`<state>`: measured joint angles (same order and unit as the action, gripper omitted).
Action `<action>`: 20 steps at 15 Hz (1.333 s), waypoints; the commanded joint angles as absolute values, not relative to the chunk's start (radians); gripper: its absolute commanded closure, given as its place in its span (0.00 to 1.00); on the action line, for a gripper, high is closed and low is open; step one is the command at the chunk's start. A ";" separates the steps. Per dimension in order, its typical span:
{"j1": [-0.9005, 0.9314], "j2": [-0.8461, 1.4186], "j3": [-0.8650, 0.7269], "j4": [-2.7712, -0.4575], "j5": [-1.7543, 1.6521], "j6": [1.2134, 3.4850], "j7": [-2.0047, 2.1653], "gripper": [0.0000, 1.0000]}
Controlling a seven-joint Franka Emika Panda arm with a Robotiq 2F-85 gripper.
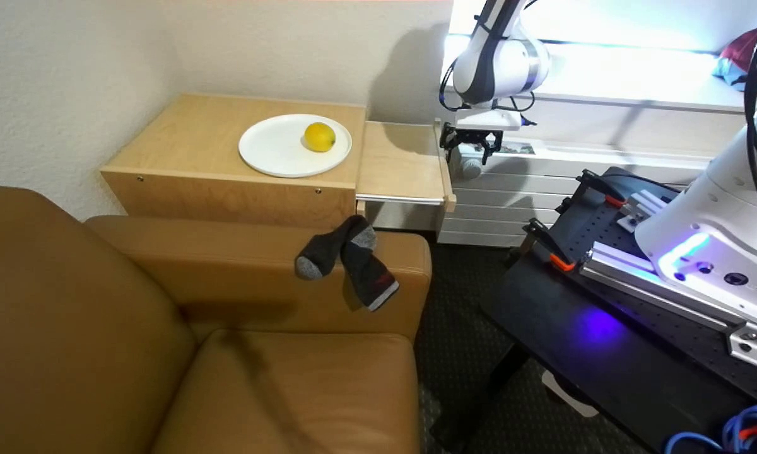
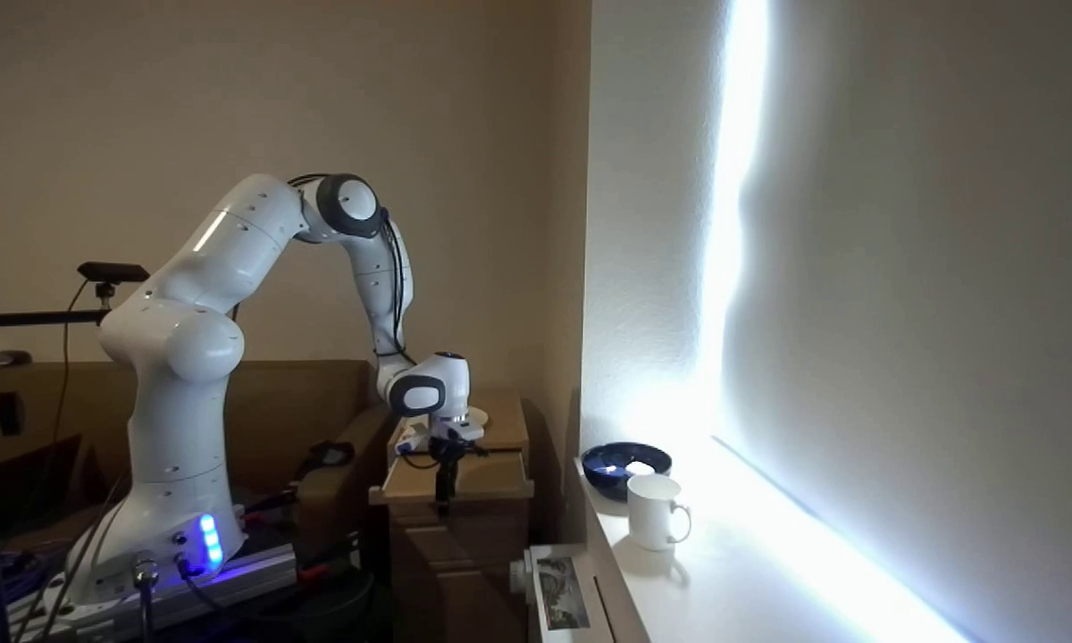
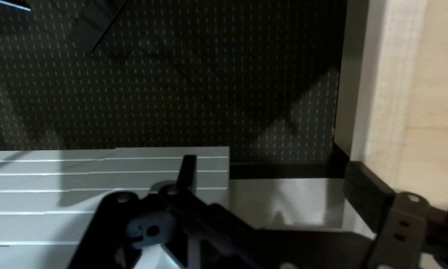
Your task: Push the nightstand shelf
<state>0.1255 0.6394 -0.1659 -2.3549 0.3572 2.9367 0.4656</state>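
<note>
The nightstand shelf (image 1: 400, 161) is a thin light tan board with a paler front edge, pulled out from the nightstand (image 1: 183, 135). In an exterior view the shelf (image 2: 482, 476) also juts out above the nightstand's body (image 2: 460, 558). In the wrist view the shelf (image 3: 436, 104) fills the right edge. My gripper (image 1: 467, 148) is wide open and empty, just outside the shelf's front edge; it also shows in an exterior view (image 2: 447, 478). In the wrist view the gripper's (image 3: 275, 177) right finger overlaps the shelf's front edge; I cannot tell whether they touch.
A white plate (image 1: 262, 154) with a yellow lemon (image 1: 320, 137) lies on the nightstand top. A brown armchair (image 1: 290, 384) with dark socks (image 1: 347, 252) stands in front. A white radiator (image 1: 479, 221) is below the gripper. A mug (image 2: 652, 513) and bowl (image 2: 603, 478) stand on the windowsill.
</note>
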 commanded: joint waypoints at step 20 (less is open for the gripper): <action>0.052 0.620 -0.071 -2.316 0.322 2.710 0.450 0.00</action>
